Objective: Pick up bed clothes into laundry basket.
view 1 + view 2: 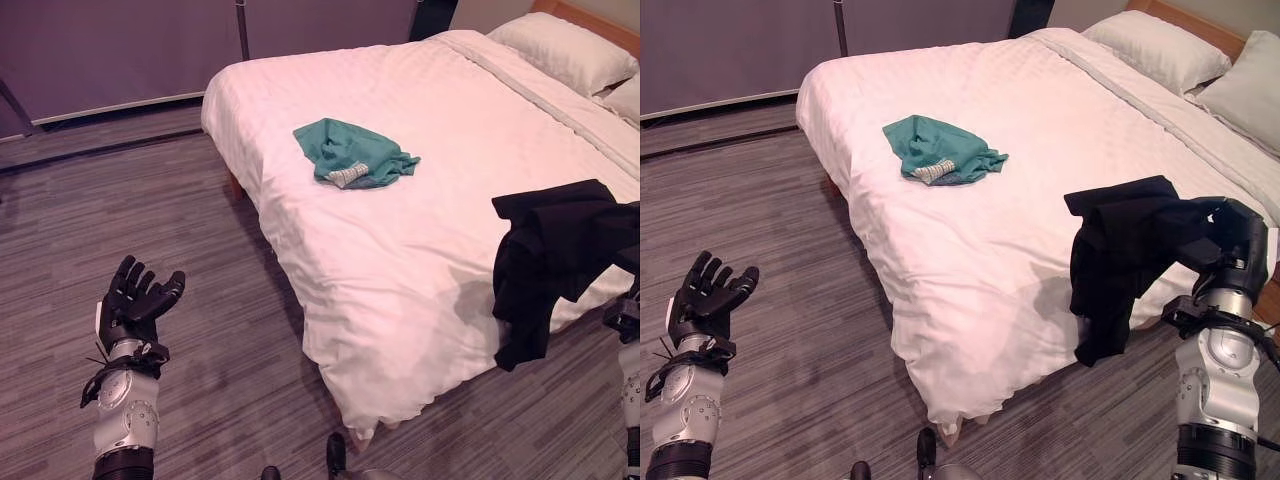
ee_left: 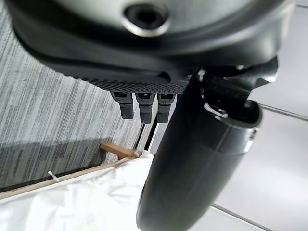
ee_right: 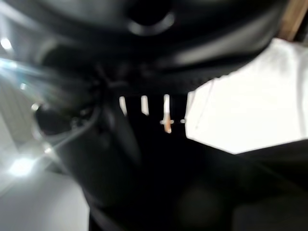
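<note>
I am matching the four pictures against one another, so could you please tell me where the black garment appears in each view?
Left eye view: black garment at right edge, hanging over the bed's side.
Right eye view: lower right, draped from the right hand.
Left wrist view: not in it.
Right wrist view: dark cloth past the hand, against white bedding.
Shared landmark: the white bed.

Head stereo pair looks down from above at the bed (image 1: pixel 420 250) and floor (image 1: pixel 790 200), sharing both. Wrist cameras sit very close behind each hand (image 2: pixel 144 103), facing along its fingers.
</note>
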Controlling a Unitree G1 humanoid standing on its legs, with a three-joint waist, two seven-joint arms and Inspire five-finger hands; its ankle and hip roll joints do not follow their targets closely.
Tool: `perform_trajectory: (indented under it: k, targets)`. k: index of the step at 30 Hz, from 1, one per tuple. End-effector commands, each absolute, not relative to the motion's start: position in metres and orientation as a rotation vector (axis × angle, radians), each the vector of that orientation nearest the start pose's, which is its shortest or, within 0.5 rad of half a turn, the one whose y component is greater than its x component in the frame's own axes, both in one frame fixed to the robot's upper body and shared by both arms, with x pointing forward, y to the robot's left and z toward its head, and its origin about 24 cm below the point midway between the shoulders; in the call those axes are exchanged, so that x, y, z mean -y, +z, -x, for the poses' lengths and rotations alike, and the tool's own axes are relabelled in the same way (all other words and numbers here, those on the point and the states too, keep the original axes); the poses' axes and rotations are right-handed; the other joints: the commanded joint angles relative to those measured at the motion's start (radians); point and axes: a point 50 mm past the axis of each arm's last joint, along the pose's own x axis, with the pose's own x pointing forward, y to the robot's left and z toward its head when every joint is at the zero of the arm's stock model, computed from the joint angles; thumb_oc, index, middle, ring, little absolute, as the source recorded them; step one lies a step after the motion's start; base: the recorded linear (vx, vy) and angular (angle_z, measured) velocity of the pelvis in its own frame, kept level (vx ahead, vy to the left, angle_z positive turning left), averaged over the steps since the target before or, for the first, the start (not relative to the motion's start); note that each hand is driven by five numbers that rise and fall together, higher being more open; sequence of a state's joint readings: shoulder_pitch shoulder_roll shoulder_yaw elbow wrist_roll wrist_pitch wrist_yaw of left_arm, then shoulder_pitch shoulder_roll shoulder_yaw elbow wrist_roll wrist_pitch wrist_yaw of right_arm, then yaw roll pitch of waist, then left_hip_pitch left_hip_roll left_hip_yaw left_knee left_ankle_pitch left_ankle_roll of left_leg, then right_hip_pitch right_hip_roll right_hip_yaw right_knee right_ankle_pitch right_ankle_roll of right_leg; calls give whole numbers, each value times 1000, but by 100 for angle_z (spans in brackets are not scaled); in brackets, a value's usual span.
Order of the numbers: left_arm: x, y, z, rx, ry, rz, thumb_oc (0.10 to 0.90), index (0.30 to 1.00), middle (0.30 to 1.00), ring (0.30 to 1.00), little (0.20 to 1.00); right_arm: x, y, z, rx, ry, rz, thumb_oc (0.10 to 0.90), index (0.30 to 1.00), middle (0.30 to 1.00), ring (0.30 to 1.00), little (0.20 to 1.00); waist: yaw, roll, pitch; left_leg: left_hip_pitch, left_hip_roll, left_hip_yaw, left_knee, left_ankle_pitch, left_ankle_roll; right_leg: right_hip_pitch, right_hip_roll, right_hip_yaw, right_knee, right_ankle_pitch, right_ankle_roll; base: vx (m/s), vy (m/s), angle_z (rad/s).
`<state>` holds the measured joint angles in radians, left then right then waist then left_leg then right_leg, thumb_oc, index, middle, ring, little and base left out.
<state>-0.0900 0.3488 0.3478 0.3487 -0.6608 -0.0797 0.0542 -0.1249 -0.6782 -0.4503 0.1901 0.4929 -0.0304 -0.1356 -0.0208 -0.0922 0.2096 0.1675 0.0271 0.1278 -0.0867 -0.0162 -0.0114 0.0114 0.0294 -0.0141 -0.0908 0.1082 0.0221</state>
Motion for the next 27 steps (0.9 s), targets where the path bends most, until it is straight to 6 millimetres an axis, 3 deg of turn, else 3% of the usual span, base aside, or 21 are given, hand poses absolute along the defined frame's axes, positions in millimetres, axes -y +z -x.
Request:
perform_trajectory:
  k: [1,2,3,4,6,8,9,10,11,12,13,15,17,18,20,22,23,24,25,27]
  targets:
    - [-323,95,-263,225,391,195,800,900,900,900,900,389,220,-229,535,-631,227,400,300,300,300,300,0,-34,-116,-38,37,-4,37,7,-14,74,-57,-58,97,-85,51,-66,-138,1]
    - [-318,102,-270,253,358,203,800,900,900,900,900,387,224,-232,544,-619,238,400,300,300,300,300,-1,-54,-88,-106,58,8,234,0,-38,73,-69,-50,113,-91,35,-84,-122,2]
    - [-318,103,-271,256,357,203,800,900,900,900,900,387,224,-232,546,-620,236,400,300,300,300,300,-1,-54,-85,-122,62,5,263,-10,-40,70,-67,-51,115,-91,33,-136,-179,-10]
    - [-310,108,-275,285,320,224,800,900,900,900,900,382,230,-237,576,-599,225,400,300,300,300,300,12,-58,-41,-233,81,-34,518,36,-71,80,-54,-33,135,-109,7,-92,-89,-12]
    - [-311,107,-275,286,328,235,800,900,900,900,900,381,231,-240,586,-595,209,400,300,300,300,300,18,-52,-30,-280,85,-59,565,63,-74,75,-47,-27,141,-108,3,-36,-21,-30]
    - [-314,100,-272,266,370,258,800,900,900,900,900,385,223,-239,567,-612,167,400,300,300,300,300,12,-61,-31,-337,214,-33,477,113,-68,98,-73,-27,147,-121,20,149,116,-54]
    - [-316,101,-271,267,372,244,800,900,900,900,900,386,222,-237,554,-615,180,400,300,300,300,300,14,-61,-40,-324,243,-28,414,126,-71,102,-80,-26,147,-128,26,143,87,-18]
    - [-315,101,-271,266,371,244,800,900,900,900,900,386,222,-237,553,-615,181,400,300,300,300,300,16,-63,-42,-315,242,-24,400,132,-73,102,-81,-25,148,-129,25,217,202,2]
    - [-318,104,-271,267,363,222,800,900,900,900,900,388,224,-233,545,-618,230,400,300,300,300,300,24,-53,-47,-326,281,-42,252,171,-94,116,-93,-14,156,-155,43,218,234,-26]
    - [-318,105,-272,269,361,220,800,900,900,900,900,389,226,-232,550,-622,237,400,300,300,300,300,30,-48,-50,-318,285,-56,185,202,-108,127,-104,-5,159,-169,49,215,238,-32]
    - [-318,105,-272,269,360,221,800,900,900,900,900,390,226,-231,550,-623,238,400,300,300,300,300,30,-47,-50,-314,285,-56,176,207,-110,127,-104,-6,159,-170,48,211,294,-43]
    - [-322,105,-270,280,388,242,800,900,900,900,900,387,227,-235,569,-623,211,400,300,300,300,300,49,-29,-62,-334,279,-132,148,228,-146,159,-144,20,141,-167,71,256,389,-32]
    - [-328,106,-267,285,408,242,800,900,900,900,900,382,230,-240,580,-600,205,400,300,300,300,300,57,-27,-74,-337,257,-168,191,179,-150,169,-177,40,130,-154,91,250,381,-53]
    - [-329,108,-268,288,406,236,800,900,900,900,900,381,231,-240,579,-593,219,400,300,300,300,300,44,-20,-86,-334,250,-142,202,153,-141,175,-199,40,127,-141,106,300,510,-58]
    - [-327,102,-269,244,388,195,800,900,900,900,900,374,230,-243,566,-572,250,400,300,300,300,300,32,-18,-101,-314,208,-117,220,85,-103,141,-261,51,175,-58,140,263,507,-48]
    - [-324,103,-274,241,375,207,800,900,900,900,900,367,227,-246,573,-551,232,400,300,300,300,300,23,-10,-89,-281,162,-82,220,55,-60,65,-285,81,318,70,118,152,366,-63]
    - [-324,103,-274,241,375,207,800,900,900,900,900,367,227,-246,573,-551,232,400,300,300,300,300,25,-11,-92,-279,162,-80,217,50,-61,62,-286,84,321,66,118,85,336,-64]
    - [-323,103,-276,231,354,193,800,900,900,900,900,362,229,-247,581,-535,241,400,300,300,300,300,13,3,-76,-258,147,-61,207,48,-41,10,-300,75,402,135,113,104,637,-22]
    - [-321,112,-277,239,311,133,800,900,900,900,900,355,232,-251,583,-500,259,400,300,300,300,300,-6,40,-43,-210,126,-17,177,34,-5,-69,-326,5,528,156,100,156,834,-12]
    - [-323,115,-277,236,300,94,800,900,900,900,900,355,230,-253,573,-498,265,400,300,300,300,300,-20,46,-33,-173,119,16,143,33,2,-110,-318,-21,591,124,103,126,478,-27]
